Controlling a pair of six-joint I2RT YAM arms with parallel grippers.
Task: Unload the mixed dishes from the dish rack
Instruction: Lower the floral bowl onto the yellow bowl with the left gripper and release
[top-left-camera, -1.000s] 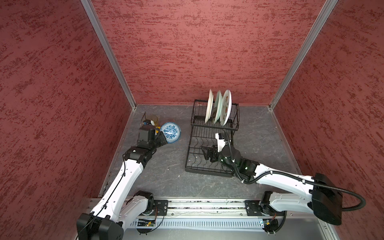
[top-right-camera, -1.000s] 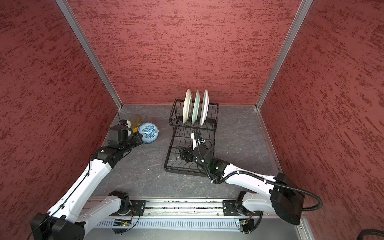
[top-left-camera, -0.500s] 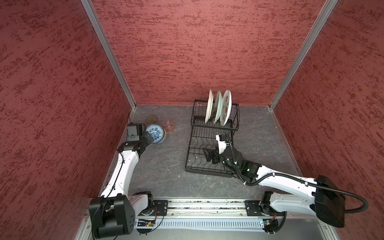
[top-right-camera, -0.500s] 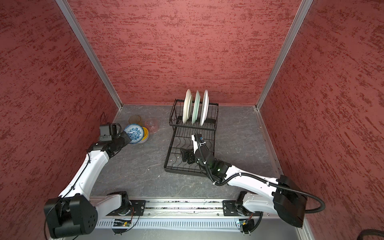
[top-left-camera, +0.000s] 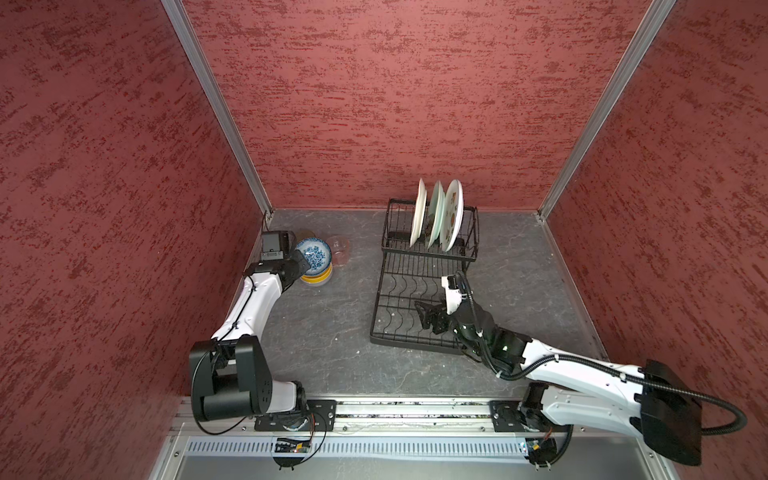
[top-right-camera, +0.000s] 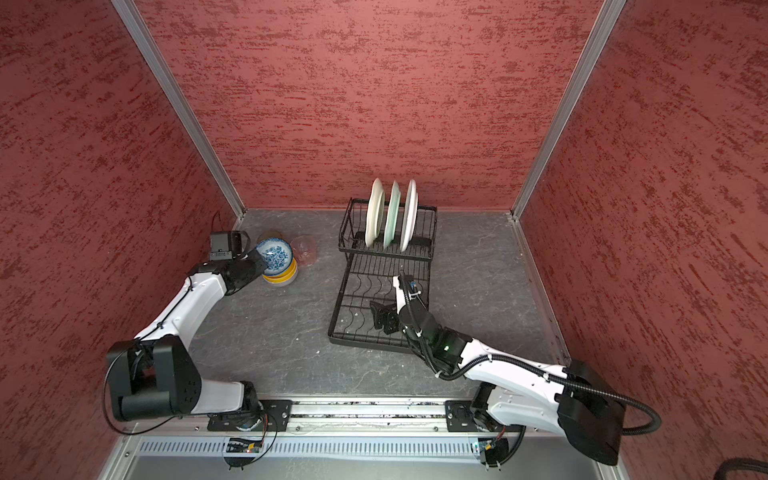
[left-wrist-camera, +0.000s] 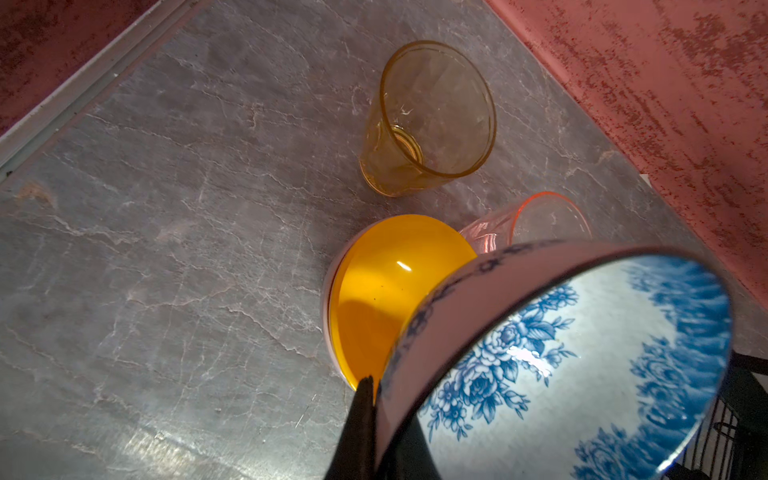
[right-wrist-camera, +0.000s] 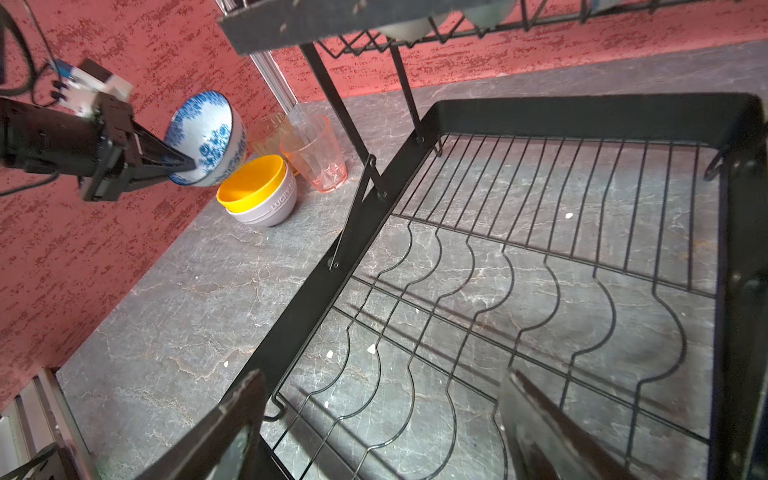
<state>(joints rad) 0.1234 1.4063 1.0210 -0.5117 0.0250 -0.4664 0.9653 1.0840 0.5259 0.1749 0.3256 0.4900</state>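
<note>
In the left wrist view the blue-white bowl (left-wrist-camera: 582, 374) runs off the frame and covers most of the pinkish glass (left-wrist-camera: 532, 220); the pale pink bowl (left-wrist-camera: 326, 307) under the yellow bowl (left-wrist-camera: 382, 299) shows only a sliver. Both fingers (left-wrist-camera: 359, 419) of the left gripper (left-wrist-camera: 374, 409) show — one on each side of the bowl's wall. In both top views the amber glass (top-left-camera: 305, 234) is mostly hidden. The right wrist view cuts off the plates (right-wrist-camera: 407, 25) and the blurred fingers (right-wrist-camera: 536, 424) of the right gripper (right-wrist-camera: 382, 432).
</note>
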